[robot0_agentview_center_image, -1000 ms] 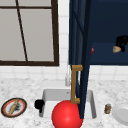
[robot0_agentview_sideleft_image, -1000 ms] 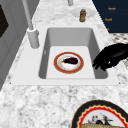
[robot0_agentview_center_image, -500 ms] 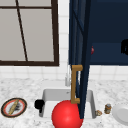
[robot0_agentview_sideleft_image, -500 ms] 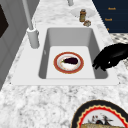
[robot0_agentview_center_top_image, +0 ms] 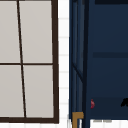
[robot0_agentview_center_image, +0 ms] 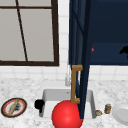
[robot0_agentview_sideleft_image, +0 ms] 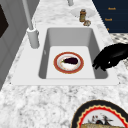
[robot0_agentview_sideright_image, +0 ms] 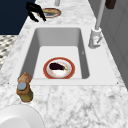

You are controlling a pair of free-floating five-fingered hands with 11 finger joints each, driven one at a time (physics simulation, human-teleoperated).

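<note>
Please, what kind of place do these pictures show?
Most likely a kitchen counter: a sink with a faucet, a plate lying in its basin, and a dark blue wall cabinet with its door open.

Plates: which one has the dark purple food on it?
The red-rimmed plate lying in the sink holds it. The black-rimmed plate on the left counter holds something tan, and the white plate on the right looks bare.

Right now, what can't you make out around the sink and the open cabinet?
- Sink floor, front view: hidden by the red ball and the cabinet door.
- Right hand, front view: cut off by the picture's right edge, so its fingers cannot be read.
- Small red thing in the cabinet: too small to identify.
- Plate, left side view: cut off by the bottom edge.
</note>
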